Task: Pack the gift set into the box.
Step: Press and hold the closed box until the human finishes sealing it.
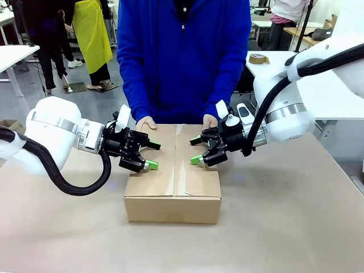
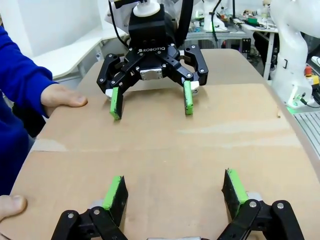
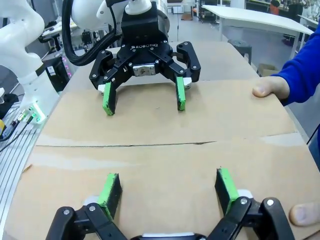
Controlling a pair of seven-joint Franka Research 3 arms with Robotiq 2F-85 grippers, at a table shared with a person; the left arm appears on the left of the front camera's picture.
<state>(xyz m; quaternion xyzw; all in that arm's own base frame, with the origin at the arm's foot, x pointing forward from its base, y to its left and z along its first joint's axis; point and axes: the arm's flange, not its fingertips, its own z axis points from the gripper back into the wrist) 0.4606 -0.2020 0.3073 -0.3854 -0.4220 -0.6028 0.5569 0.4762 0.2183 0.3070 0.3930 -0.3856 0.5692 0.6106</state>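
Observation:
The brown cardboard box [image 1: 173,200] stands mid-table with its top flaps folded shut, a seam running down the middle. The gift set is hidden. My left gripper [image 1: 153,155] hovers open over the box's left flap, and my right gripper [image 1: 195,151] hovers open over the right flap; they face each other. In the left wrist view my left gripper [image 2: 175,190] is open just above the cardboard [image 2: 165,150], with the right gripper [image 2: 152,106] opposite. In the right wrist view my right gripper [image 3: 167,187] is open, facing the left gripper [image 3: 144,102]. The person's hands [image 1: 146,122] [image 1: 210,120] rest on the box's far edge.
The person in a blue top stands right behind the box. A roll of tape [image 1: 259,58] lies on a white table at the back right. The tan tabletop [image 1: 284,227] stretches around the box on the near side.

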